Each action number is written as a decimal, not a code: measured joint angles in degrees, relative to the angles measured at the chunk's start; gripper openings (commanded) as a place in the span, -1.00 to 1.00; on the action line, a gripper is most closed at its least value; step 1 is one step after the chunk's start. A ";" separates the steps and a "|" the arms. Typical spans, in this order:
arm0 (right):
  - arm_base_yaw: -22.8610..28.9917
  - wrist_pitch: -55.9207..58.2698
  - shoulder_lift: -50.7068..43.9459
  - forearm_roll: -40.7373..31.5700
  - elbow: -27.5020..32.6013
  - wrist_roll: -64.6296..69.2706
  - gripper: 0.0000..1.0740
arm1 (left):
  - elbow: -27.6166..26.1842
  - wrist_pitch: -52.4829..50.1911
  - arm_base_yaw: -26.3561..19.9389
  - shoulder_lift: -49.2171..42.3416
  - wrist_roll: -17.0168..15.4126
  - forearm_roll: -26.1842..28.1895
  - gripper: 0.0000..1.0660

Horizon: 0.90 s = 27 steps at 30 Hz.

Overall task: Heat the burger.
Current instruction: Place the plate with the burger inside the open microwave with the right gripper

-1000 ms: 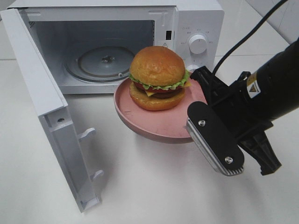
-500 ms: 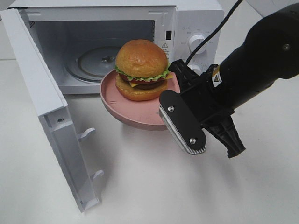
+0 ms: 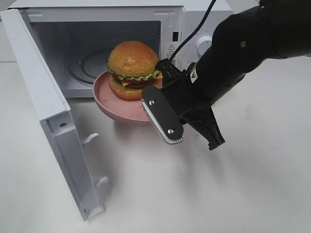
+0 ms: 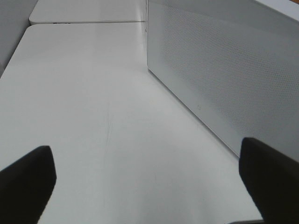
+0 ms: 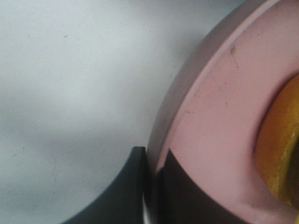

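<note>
Two pincers: right pincer point(image 5: 153, 182) pinching a shallow pink plate point(image 3: 99, 90) by its rim, bearing a tall golden-bun burger point(image 3: 132, 68), at the open white microwave point(image 3: 97, 12); left pincer point(image 4: 147, 186) spread over a plain white surface point(image 3: 194, 194).

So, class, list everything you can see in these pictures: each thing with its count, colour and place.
microwave: one, white, back left of the table
door: one, white, swung open to the left
turntable: one, clear glass, on the microwave floor
burger: one, golden-brown bun with green lettuce, on the plate
plate: one, pink, held up at the microwave opening
table: one, white, under everything
right gripper: one, black, shut on the plate's rim
left gripper: one, black, open, over the table, holding nothing
</note>
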State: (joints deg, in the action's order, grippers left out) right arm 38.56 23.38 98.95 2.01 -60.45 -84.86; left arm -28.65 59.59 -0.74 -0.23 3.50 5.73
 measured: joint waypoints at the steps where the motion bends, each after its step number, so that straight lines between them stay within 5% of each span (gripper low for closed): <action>1: 0.00 0.00 0.00 0.00 0.00 0.00 -1.00 | 0.00 0.00 0.00 0.00 0.00 0.00 0.88; 27: 0.00 4.30 12.61 -0.34 -16.79 -0.57 -1.00 | 0.00 0.00 0.00 0.00 0.00 0.00 0.88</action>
State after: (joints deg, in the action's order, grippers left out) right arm 38.56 27.67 111.55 1.66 -77.23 -85.43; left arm -28.65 59.59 -0.74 -0.23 3.50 5.73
